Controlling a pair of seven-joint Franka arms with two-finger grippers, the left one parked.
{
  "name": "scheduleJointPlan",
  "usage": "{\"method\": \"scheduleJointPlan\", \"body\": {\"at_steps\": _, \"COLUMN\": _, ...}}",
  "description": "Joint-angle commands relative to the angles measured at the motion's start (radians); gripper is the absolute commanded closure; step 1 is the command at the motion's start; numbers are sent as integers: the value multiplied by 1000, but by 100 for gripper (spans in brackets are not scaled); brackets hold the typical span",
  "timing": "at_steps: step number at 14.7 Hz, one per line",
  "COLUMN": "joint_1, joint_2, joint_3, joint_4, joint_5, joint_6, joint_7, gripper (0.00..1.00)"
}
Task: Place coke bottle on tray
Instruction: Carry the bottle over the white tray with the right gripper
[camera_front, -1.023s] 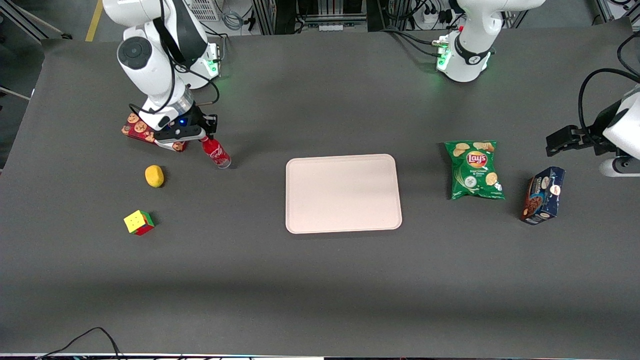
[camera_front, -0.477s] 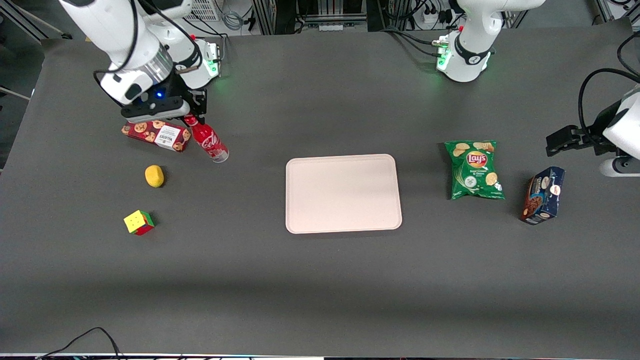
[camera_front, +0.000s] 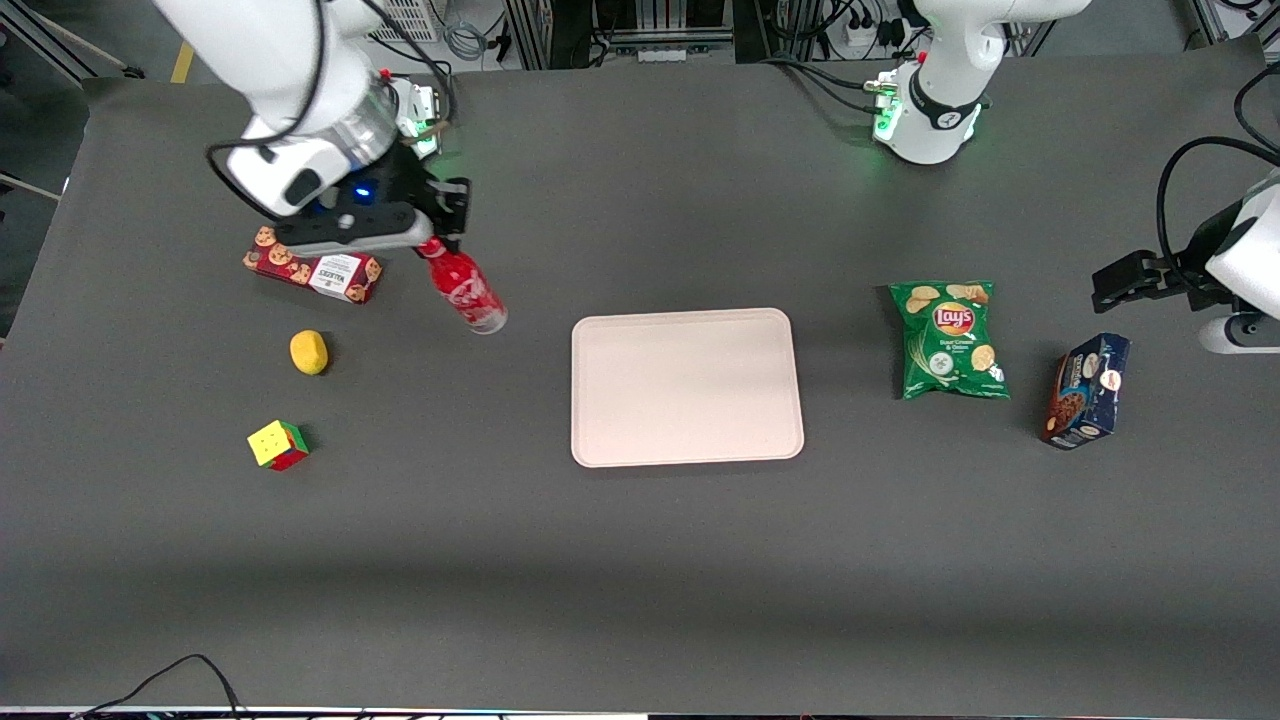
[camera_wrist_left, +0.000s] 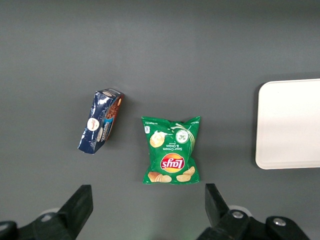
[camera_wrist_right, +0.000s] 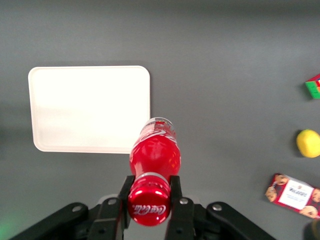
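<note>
Bottle (camera_front: 465, 288): off the table, hanging tilted from the gripper, cap up, clear base nearest the tray; not yet over it.
Gripper (camera_front: 432, 243): fingers (camera_wrist_right: 175, 197) clamped on the bottle's neck just under the cap, above the table between cookie box and tray.
Tray (camera_front: 686, 386): flat on the table, bare, near the bottle's base.
Cookie box (camera_front: 312, 270): red, lying flat under the arm.
Lemon (camera_front: 309, 352): nearer the camera than the box.
Cube (camera_front: 277, 445): nearer still.
Chips (camera_front: 949, 338), blue box (camera_front: 1086, 390): toward the parked arm's end.
</note>
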Motion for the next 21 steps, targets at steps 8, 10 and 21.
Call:
{"method": "scheduleJointPlan", "body": {"at_steps": 8, "joint_1": 192, "joint_2": 448, "joint_3": 53, "joint_4": 217, "joint_5": -203, "joint_6": 118, "joint_7": 382, "gripper": 100}}
{"method": "scheduleJointPlan", "body": {"at_steps": 10, "joint_1": 205, "joint_2": 485, "joint_3": 54, "joint_4": 209, "joint_5": -217, "joint_6": 174, "joint_7": 402, "gripper": 100}}
{"method": "scheduleJointPlan", "body": {"at_steps": 21, "joint_1": 199, "joint_2": 602, "joint_3": 48, "joint_4": 139, "joint_5": -300, "joint_6": 303, "joint_7": 431, "gripper": 100}}
